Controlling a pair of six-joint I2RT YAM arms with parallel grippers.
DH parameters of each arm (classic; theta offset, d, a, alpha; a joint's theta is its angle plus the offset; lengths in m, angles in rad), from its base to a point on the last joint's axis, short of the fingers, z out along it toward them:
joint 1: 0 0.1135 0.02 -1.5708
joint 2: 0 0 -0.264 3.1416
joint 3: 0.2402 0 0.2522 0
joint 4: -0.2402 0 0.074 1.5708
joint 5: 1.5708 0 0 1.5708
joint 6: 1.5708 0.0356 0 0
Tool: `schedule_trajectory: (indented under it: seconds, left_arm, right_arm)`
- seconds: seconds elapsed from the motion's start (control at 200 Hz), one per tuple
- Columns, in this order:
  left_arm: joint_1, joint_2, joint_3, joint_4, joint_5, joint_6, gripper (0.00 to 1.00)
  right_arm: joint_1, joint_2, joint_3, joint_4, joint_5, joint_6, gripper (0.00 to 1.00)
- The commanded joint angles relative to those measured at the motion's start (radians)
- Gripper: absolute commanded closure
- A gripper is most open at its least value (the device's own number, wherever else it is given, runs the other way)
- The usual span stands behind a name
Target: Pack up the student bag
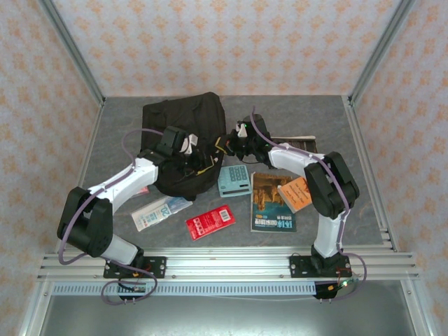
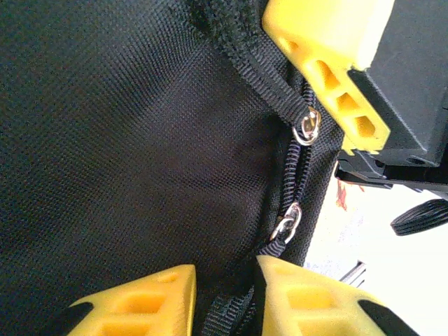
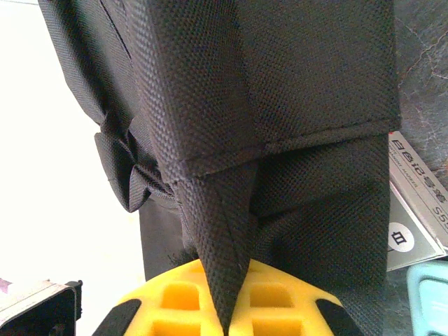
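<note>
right gripper clamped on large black fabric student bag fold; left gripper probably pinching 1 zipper strap. Risk: opposing pulls slip fabric, zipper jams.

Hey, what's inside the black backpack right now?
Nothing inside shows. The student bag presents only black outer fabric and its zipper, and the right gripper pinches a fold of it. The fabric hides whether anything is packed.

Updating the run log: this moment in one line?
left end effector: shut on student bag zipper strap | right end effector: shut on student bag fabric | book: unpacked
</note>
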Motion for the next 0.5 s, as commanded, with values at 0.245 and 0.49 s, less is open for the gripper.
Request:
schedule_trajectory:
  seconds: [0.245,0.49]
  left_arm:
    - [-0.02,-0.009,0.013,0.008,0.05,0.008,1.0]
    - [-0.017,-0.058,0.066,-0.093,0.0,0.068,1.0]
  right_arm:
    - [-0.005,-0.002,0.045,0.052,-0.015,-0.004,1.0]
    - [-0.011,0.001,0.051,0.027,0.007,-0.022,1.0]
